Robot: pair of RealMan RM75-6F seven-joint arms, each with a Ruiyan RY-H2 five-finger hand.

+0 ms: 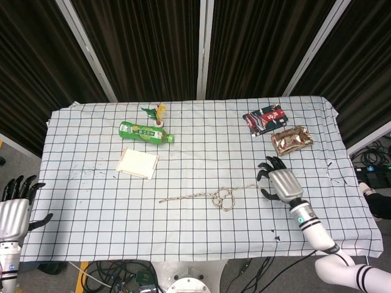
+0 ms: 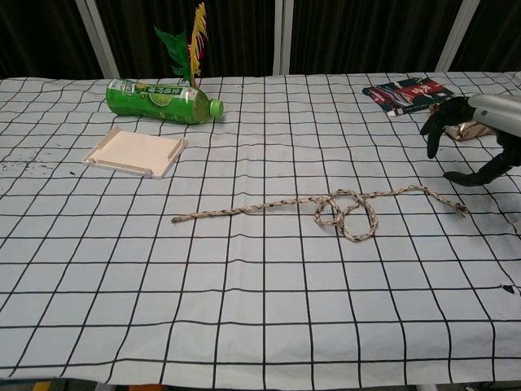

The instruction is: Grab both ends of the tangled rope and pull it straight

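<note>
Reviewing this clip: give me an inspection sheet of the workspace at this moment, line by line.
Surface: table under a white cloth with a black grid, a few dark specks on it.
Job's things: rope lies loose on the cloth, looped in a knot near its middle, both ends free.
Clutter: green bottle on its side, small plant behind it, flat beige tray, dark snack packet, shiny gold packet.
Hands: right hand hovers above the rope's right end, fingers spread, holding nothing; left hand off the table's left edge, open.
Cables: bundles on the floor below the table's front edge and at far right.
Surroundings: dark curtains with pale frame bars.
</note>
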